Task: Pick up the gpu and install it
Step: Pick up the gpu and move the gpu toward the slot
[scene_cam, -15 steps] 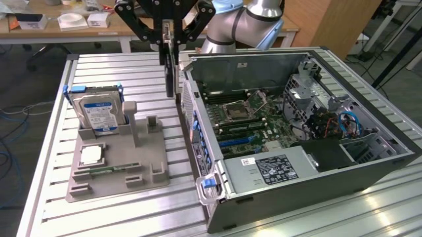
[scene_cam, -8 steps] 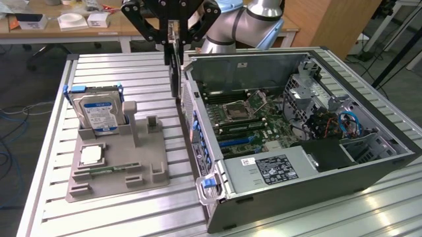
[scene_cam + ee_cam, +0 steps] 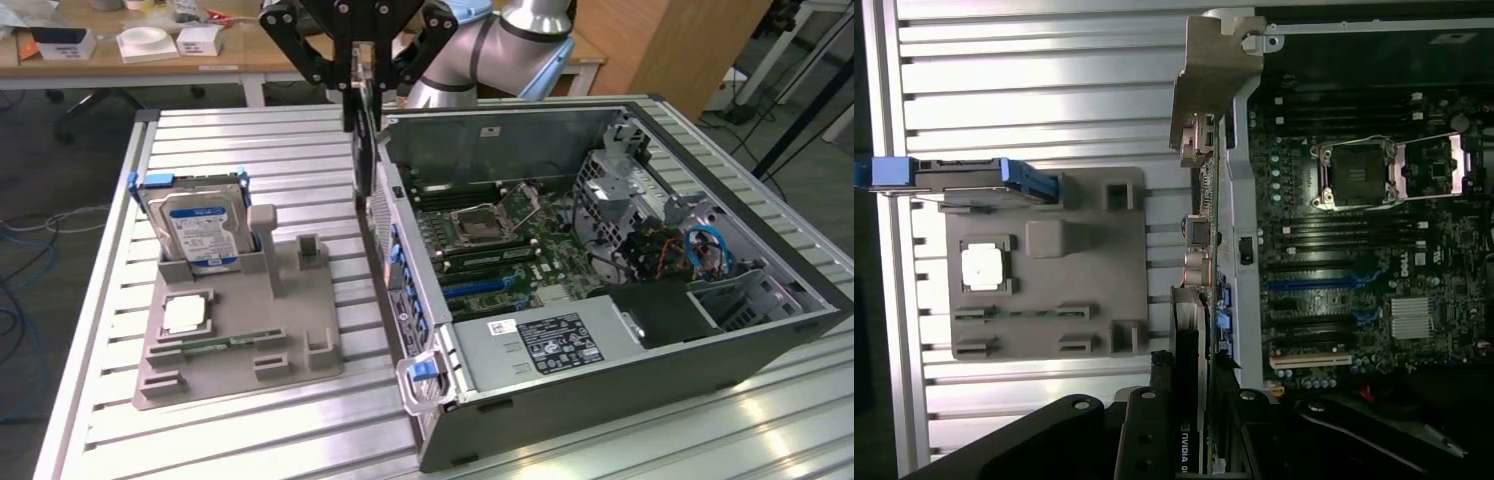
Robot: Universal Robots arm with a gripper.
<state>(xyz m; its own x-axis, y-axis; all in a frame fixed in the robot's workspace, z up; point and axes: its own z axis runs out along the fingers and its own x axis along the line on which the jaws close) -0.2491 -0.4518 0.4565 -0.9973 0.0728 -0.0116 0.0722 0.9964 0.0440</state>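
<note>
In the exterior view, the gripper is hanging at 12 o'clock of the scene, its 2 black fingers clenching the gpu by the upper end. The gpu is hanging upright and edge-on, showing as a thin dark strip. Its lower end is sitting just over the near side wall of the open computer case, at about 10 o'clock of the case. Inside the case, the motherboard is lying exposed. At 9 o'clock from the case, a gray holder is resting on the slatted tabletop. It is carrying a hard drive with a blue label, standing upright, and a square processor chip lying flat at 6 o'clock from the drive.

In the wrist view, the gpu is appearing as a narrow green board seen along its edge. A silver metal bracket is capping its far end and small connectors are lining its side. The gripper is grasping the end away from the bracket. The gpu is hanging between the holder and the motherboard, along the case wall.
</note>
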